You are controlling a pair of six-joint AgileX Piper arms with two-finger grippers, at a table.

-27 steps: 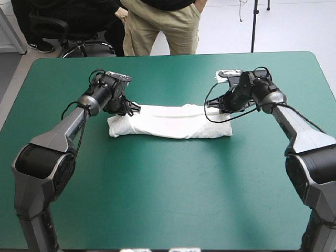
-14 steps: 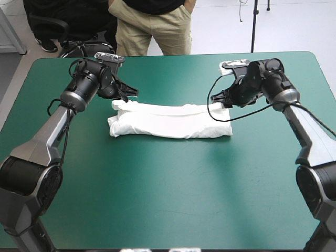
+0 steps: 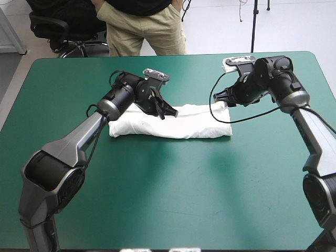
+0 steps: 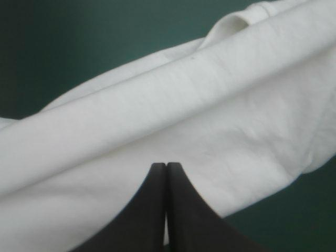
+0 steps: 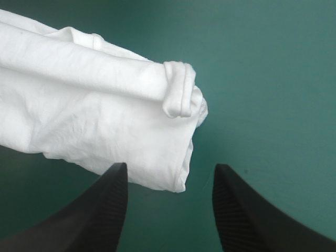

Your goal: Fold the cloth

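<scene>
Now | left gripper [image 4: 166, 165]: fingers together over folded T-shirt [image 3: 194, 123], gripping nothing | right gripper [image 5: 169, 165]: spread, empty | risk: dragging tips rucks the fold.

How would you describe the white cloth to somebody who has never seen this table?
On the teal-green table, look at the far half, between the two arms. The T-shirt lies as a long, narrow folded bundle. It is the only white thing on the cover; the left hand and right hand near it are black.
</scene>
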